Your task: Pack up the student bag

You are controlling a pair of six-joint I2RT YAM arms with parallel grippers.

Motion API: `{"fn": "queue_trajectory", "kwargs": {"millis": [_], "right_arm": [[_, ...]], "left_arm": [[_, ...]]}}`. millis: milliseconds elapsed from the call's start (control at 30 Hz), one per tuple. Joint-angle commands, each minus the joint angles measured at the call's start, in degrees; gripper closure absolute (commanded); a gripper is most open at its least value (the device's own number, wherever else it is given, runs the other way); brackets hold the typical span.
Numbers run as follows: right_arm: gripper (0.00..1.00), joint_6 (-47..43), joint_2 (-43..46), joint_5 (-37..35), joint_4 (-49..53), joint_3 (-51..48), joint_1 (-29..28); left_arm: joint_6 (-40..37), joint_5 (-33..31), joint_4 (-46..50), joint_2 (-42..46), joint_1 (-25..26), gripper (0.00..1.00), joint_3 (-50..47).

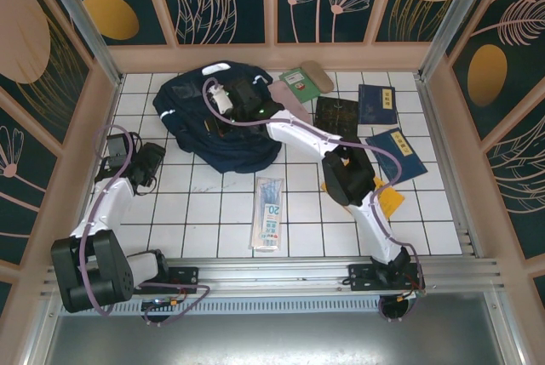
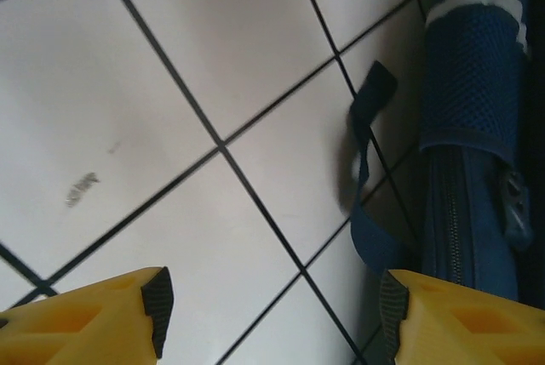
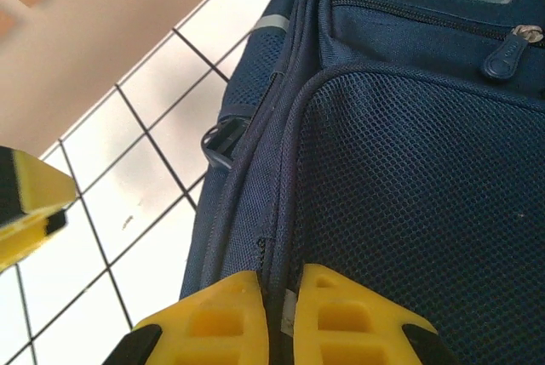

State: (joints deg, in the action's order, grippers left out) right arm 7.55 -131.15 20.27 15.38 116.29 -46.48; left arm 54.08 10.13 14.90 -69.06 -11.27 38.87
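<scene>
The student bag (image 1: 192, 118), a large navy backpack, lies on the white tiled table at the back left. My right gripper (image 1: 234, 97) reaches over its top. In the right wrist view this gripper (image 3: 281, 284) is shut on a raised zipper seam of the bag (image 3: 409, 195), beside the mesh front pocket. My left gripper (image 1: 150, 162) hovers just left of the bag. It stands open (image 2: 272, 305) over bare tiles with nothing between its fingers. The bag's side (image 2: 473, 127) and a loose dark strap (image 2: 366, 169) lie to its right.
Right of the bag lie a green book (image 1: 300, 84), a dark book (image 1: 337, 116), a navy booklet (image 1: 376, 103) and a blue book (image 1: 396, 154). A yellow item (image 1: 390, 202) sits by the right arm. A clear packet (image 1: 268, 213) lies in the front middle. Walls enclose the table.
</scene>
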Motion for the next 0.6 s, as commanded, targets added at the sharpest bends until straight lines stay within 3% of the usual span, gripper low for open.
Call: {"fn": "queue_trajectory", "kwargs": {"millis": [0,133,267,300,333,400,467,567], "right_arm": [[1.0,3.4,5.37,6.66,-3.93,-1.13,0.81],[1.0,7.17,4.51,9.91,-4.66,-0.13,0.88],[1.0,12.84,-0.29,15.82,-5.77,3.2,0.01],[0.96,14.04,-1.5,17.05,-5.65,4.46,-0.18],[0.77,14.62,-2.15,16.71,-5.06,5.34,-0.28],[0.53,14.6,-0.09,12.56,-5.61,2.9,0.09],[0.47,15.2,4.03,7.92,-8.82,-3.44,1.45],[0.46,19.09,12.39,-0.47,-14.86,-16.03,5.72]], "left_arm": [[-3.78,7.69,-5.22,-1.08,-0.34,0.35,-1.26],[-7.65,8.61,-4.65,-0.71,2.86,0.36,1.38],[-7.79,-0.3,2.4,1.38,4.59,0.36,5.75],[-7.68,-3.58,4.39,2.0,4.59,0.35,7.05],[-7.64,-5.59,5.31,2.55,4.58,0.35,7.97],[-7.68,-6.48,5.7,2.53,4.56,0.36,9.15],[-7.46,-5.03,4.99,1.32,5.03,0.38,10.22],[-9.14,-4.39,3.06,-2.45,9.86,0.39,14.27]]}}
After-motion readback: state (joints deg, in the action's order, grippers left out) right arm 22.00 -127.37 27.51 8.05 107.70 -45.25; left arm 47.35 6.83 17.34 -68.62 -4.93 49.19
